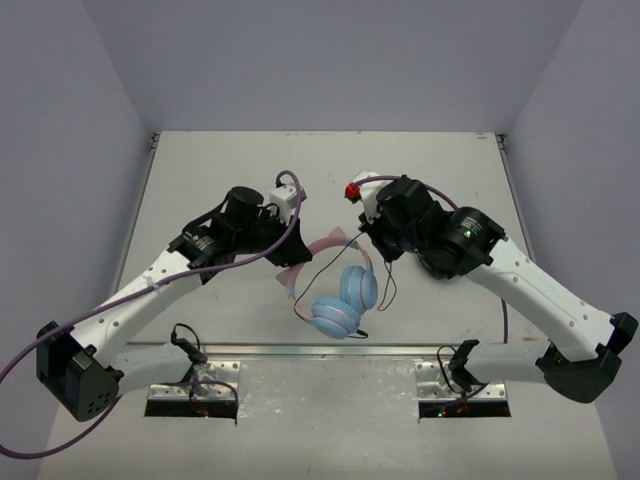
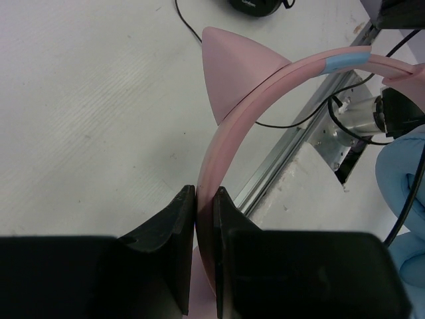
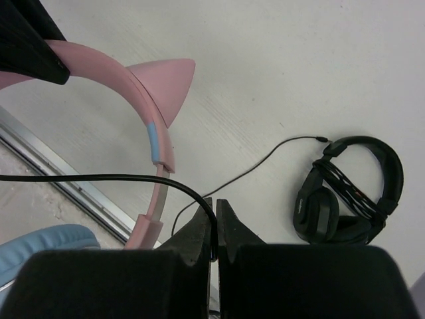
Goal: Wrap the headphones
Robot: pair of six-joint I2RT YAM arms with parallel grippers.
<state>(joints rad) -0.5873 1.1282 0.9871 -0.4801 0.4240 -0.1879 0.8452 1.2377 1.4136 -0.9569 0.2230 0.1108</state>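
1. Top view: I see both my arms at once. The headphones (image 1: 345,300) sit between them over the near middle of the table (image 1: 250,160). My left gripper (image 1: 284,255) meets the pink band (image 1: 297,303). My right gripper (image 1: 372,243) is just beside the upper ear. I count two pointed ears (image 1: 336,240), two rounded light blue cups (image 1: 358,287) and one thin black cable (image 1: 385,290) hanging in loose loops. From here I cannot tell how far either gripper is closed.

2. Left wrist view: this settles it for my left side. The two black fingers are narrowed tight on the band, with the smooth pink arc clamped between them. One cone-shaped ear shows here, along with a short blue strip on the band and parts of both blue cups at the right. The speckled white table lies below, with a metal rail (image 2: 285,156) along its edge. A piece of the black headphones (image 2: 255,5) peeks in at the top.

3. Right wrist view: my right fingers are almost together, pinching the cable, which runs in taut from the left. One ear, the blue strip and a sliver of one cup show. Only this view shows the black headphones whole. They lie flat on the table, well apart from the pink pair, with their cord wound round them and the pink pair's plug showing near them.
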